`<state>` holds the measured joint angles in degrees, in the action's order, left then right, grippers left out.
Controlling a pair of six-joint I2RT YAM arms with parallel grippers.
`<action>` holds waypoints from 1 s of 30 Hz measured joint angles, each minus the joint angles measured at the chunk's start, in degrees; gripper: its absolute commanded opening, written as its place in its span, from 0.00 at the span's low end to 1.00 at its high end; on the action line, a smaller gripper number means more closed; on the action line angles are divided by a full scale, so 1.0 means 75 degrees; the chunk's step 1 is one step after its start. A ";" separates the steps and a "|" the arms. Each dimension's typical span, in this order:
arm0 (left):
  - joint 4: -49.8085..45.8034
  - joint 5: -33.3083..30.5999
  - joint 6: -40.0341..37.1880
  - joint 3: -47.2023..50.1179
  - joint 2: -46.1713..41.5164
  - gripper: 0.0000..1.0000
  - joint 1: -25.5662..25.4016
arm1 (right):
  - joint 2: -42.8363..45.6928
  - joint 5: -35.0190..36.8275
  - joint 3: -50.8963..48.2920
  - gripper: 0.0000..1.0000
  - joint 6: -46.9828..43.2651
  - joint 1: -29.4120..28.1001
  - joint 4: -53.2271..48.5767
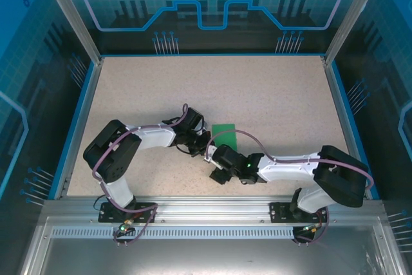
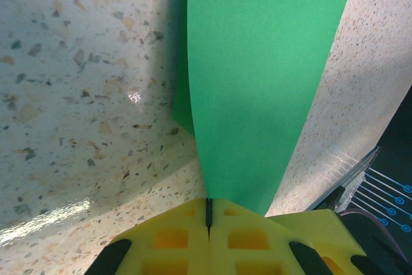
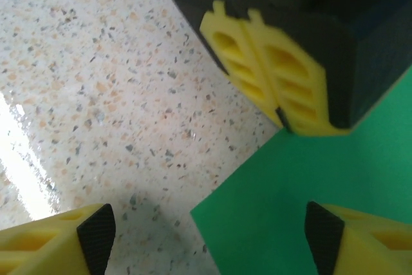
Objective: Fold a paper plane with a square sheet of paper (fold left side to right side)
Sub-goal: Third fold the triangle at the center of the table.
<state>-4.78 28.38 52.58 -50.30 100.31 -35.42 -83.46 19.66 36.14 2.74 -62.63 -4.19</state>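
1. Left gripper (image 2: 208, 216): jaws shut, pinching the square sheet of paper (image 2: 257, 82) by one edge (mid-table).
2. Right gripper (image 3: 207, 236): wide open, empty, straddling the sheet's corner.
3. Risk: thin paper slipping from the pinch, skewing the fold.

Top view looks down from behind; both wrist views closely share the paper (image 2: 257, 82).
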 measured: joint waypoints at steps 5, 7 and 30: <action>0.0000 0.0000 0.0003 0.0000 -0.0041 0.00 0.0000 | -0.0108 0.0122 0.0102 0.54 -0.0146 0.0000 0.0055; -0.0006 0.0000 0.0006 0.0000 -0.0044 0.00 0.0000 | -0.0105 0.0119 0.0102 0.43 -0.0160 0.0003 0.0050; -0.1180 -0.0099 -0.0970 -0.0213 -0.0877 0.38 0.0638 | 0.0388 -0.1920 0.0096 0.00 0.0085 0.1151 -0.0178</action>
<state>-13.63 27.64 45.30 -51.90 93.73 -30.63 -80.55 5.26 36.86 3.38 -54.00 -5.52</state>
